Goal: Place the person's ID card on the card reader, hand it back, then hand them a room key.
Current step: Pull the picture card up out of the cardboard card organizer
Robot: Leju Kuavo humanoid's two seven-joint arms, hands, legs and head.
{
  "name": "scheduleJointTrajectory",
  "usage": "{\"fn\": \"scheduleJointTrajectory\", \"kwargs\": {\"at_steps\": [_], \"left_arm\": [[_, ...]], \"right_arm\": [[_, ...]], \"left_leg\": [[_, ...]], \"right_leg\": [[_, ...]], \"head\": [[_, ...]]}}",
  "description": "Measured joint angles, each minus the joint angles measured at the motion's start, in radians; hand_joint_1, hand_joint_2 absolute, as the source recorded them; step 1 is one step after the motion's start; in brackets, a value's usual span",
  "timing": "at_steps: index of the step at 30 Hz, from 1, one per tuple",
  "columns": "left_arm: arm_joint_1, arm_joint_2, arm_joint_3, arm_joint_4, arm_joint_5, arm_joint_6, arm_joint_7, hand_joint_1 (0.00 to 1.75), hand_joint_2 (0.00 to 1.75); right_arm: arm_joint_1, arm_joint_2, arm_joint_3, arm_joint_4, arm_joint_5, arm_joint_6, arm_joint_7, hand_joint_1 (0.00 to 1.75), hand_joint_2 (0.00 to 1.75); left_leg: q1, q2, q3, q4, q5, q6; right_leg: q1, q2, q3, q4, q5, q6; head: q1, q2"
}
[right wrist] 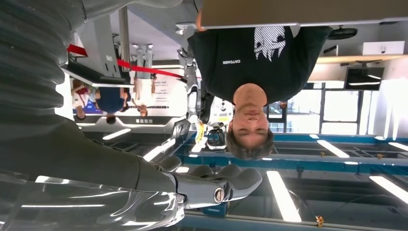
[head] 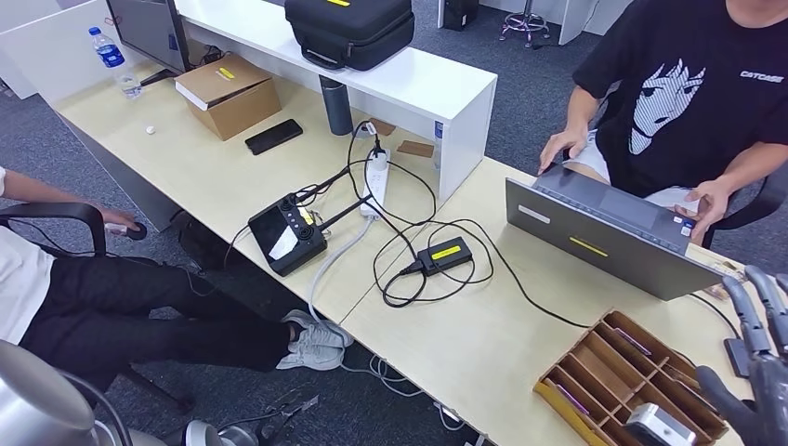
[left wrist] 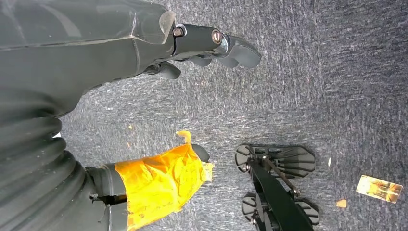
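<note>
Pale desk, wooden slotted key tray, right hand spread empty, left hand loosely open

The head camera looks steeply down from high up on the desk and the seated person in the black shirt behind the laptop. The right wrist camera (turned upside down) faces outward at that same person. The left wrist camera points down, close to the carpet.
</note>
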Motion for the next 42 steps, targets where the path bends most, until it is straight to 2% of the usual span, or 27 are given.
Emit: {"fn": "scheduleJointTrajectory", "kwargs": {"at_steps": [10,15,20,26,27,30,31,36,42], "left_arm": [[0.000,0.000,0.014,0.000,0.002,0.002,-0.004,0.00,1.75],[-0.001,0.003,0.033,0.000,0.041,0.007,-0.053,0.00,1.75],[-0.003,0.005,0.056,-0.005,0.060,0.004,-0.097,0.00,1.75],[-0.003,-0.009,0.070,-0.005,0.059,0.011,-0.095,0.00,1.75],[-0.003,-0.014,0.071,-0.005,0.057,0.012,-0.090,0.00,1.31],[-0.002,-0.030,0.071,-0.005,0.049,0.012,-0.082,0.00,1.31],[-0.002,-0.034,0.071,-0.005,0.046,0.011,-0.082,0.00,1.75],[0.001,-0.048,0.071,-0.005,0.020,0.009,-0.052,0.00,1.75],[0.006,-0.049,0.071,-0.005,-0.009,0.007,-0.007,0.00,1.75]], "right_arm": [[-0.001,-0.006,0.009,0.000,0.000,0.000,0.000,0.00,1.75],[0.009,-0.012,0.009,-0.002,-0.010,-0.003,0.000,0.00,1.75],[0.081,-0.022,0.002,-0.023,-0.018,-0.040,0.004,0.00,1.75],[0.199,-0.026,-0.033,-0.046,-0.049,-0.077,-0.018,0.00,1.75],[0.219,-0.026,-0.042,-0.048,-0.058,-0.081,-0.030,0.00,1.75],[0.273,-0.026,-0.068,-0.054,-0.067,-0.103,-0.061,0.00,1.75],[0.289,-0.026,-0.076,-0.055,-0.065,-0.107,-0.067,0.00,1.75],[0.333,-0.032,-0.108,-0.049,-0.026,-0.092,-0.050,0.00,1.75],[0.310,-0.014,-0.125,0.010,-0.014,-0.035,-0.010,0.00,1.75]], "left_leg": [[0.000,0.000,0.000,0.000,0.000,0.000],[0.000,0.000,0.000,0.000,0.000,0.000],[0.000,0.000,0.000,0.000,0.000,0.000],[0.000,0.000,0.000,0.000,-0.001,0.000],[0.000,0.000,0.000,0.000,-0.001,0.000],[0.000,0.000,0.000,0.000,-0.001,0.001],[0.000,0.000,0.000,0.000,-0.001,0.001],[0.000,0.000,0.000,0.000,-0.001,0.001],[0.000,0.000,0.000,0.000,-0.001,0.001]], "right_leg": [[0.000,0.000,0.000,0.000,0.000,0.000],[0.000,0.000,0.000,0.000,0.000,0.000],[0.000,0.000,0.000,0.000,0.000,0.000],[0.000,0.000,0.000,-0.001,0.000,0.000],[0.000,0.000,0.000,-0.001,-0.001,0.001],[0.000,0.000,0.000,-0.001,-0.001,0.001],[0.000,0.000,0.000,-0.001,-0.001,0.001],[0.000,0.000,0.000,-0.001,-0.001,0.001],[0.000,0.000,0.000,0.000,0.000,0.000]], "head": [[0.000,0.000],[0.000,0.000],[0.000,0.000],[0.000,0.000],[0.000,0.000],[0.000,0.000],[0.000,0.000],[0.000,0.000],[0.000,0.000]]}}
